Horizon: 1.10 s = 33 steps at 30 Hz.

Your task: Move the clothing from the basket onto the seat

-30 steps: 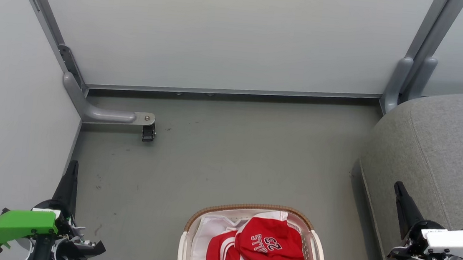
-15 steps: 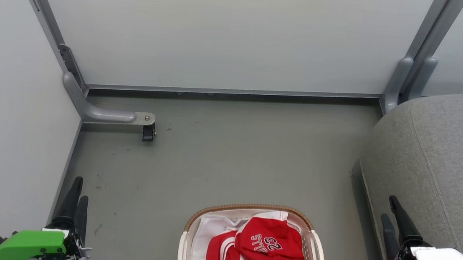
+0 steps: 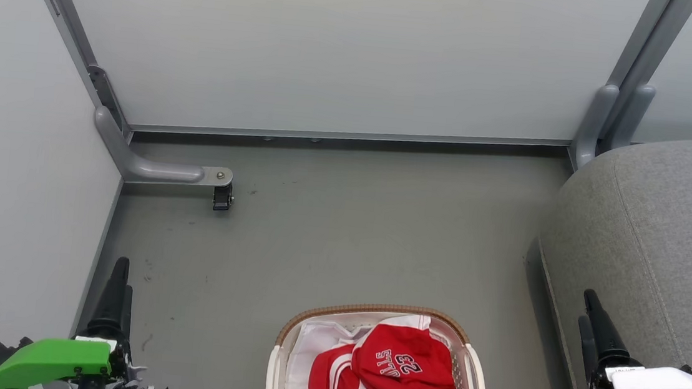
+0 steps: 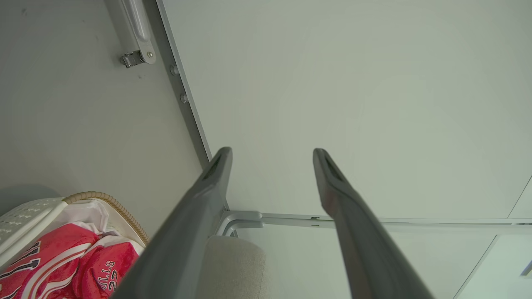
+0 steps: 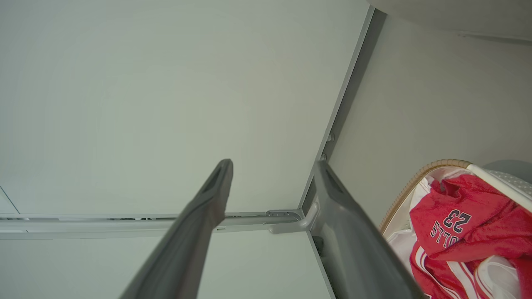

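While both arms sit low at the bottom corners of the head view, you have the left gripper (image 3: 122,284) at the lower left, fingers pointing up that view over the grey floor (image 3: 342,238), close beside the pale partition panel (image 3: 20,191). Its wrist carries a green cover (image 3: 49,360). From the left wrist view, its fingers stand clearly apart with nothing between them. Your right gripper (image 3: 587,306) mirrors it at the lower right, under a white cover (image 3: 667,385), its fingers showing against the edge of the seat (image 3: 662,235). They too are spread and empty. The clothing (image 3: 393,374) lies heaped in the basket (image 3: 373,310), the "23" jersey uppermost. That basket stands on the floor between the two grippers, touched by neither, with the seat off to its right.
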### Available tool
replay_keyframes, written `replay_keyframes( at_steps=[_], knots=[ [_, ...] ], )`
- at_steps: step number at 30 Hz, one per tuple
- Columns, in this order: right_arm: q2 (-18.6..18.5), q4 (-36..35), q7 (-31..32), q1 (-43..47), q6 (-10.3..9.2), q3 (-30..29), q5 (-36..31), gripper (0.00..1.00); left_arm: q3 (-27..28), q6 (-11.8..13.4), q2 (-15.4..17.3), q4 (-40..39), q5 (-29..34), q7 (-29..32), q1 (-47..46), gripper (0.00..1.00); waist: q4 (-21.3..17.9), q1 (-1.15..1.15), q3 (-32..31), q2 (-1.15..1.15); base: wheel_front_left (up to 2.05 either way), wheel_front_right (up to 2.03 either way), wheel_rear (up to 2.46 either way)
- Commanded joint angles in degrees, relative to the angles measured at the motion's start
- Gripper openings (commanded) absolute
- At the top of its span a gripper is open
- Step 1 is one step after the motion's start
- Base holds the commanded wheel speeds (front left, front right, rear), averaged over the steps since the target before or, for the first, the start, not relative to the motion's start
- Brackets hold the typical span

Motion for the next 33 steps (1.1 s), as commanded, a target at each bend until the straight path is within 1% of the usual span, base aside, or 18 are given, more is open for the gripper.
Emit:
replay_keyframes(
  at_steps=[1,12,17,20,33],
  knots=[
    [-0.5,-1.6,-0.7,-1.3,0.03,-0.3,-2.2,1.0,-0.1,-0.1,0.3,-1.3,1.9,-0.6,-0.6,1.0,0.0,0.0,0.0,0.08,0.0,0.0,0.0],
    [-0.7,-4.7,-3.3,-1.6,0.03,0.0,-13.8,1.0,-0.6,0.0,0.4,-4.4,14.9,-3.2,-1.4,1.0,0.1,0.0,0.4,0.12,0.0,0.0,0.0],
    [-0.7,-6.4,-4.4,-1.4,0.03,0.8,-21.2,1.0,-1.6,0.8,0.4,-6.0,22.1,-4.3,-1.2,1.0,0.2,0.0,0.5,0.14,0.0,0.0,0.0],
    [-0.7,-7.1,-5.0,-1.3,0.03,1.6,-26.1,1.0,-2.1,1.4,0.5,-6.7,25.2,-4.9,-0.9,1.0,0.2,0.0,0.6,0.16,0.0,0.0,0.0],
    [-0.9,-4.7,-7.5,-0.8,0.03,3.1,-38.0,1.0,-4.7,2.8,0.6,-7.1,40.8,-7.4,0.7,1.0,0.5,0.0,0.8,0.21,0.0,0.0,0.0]
  ],
)
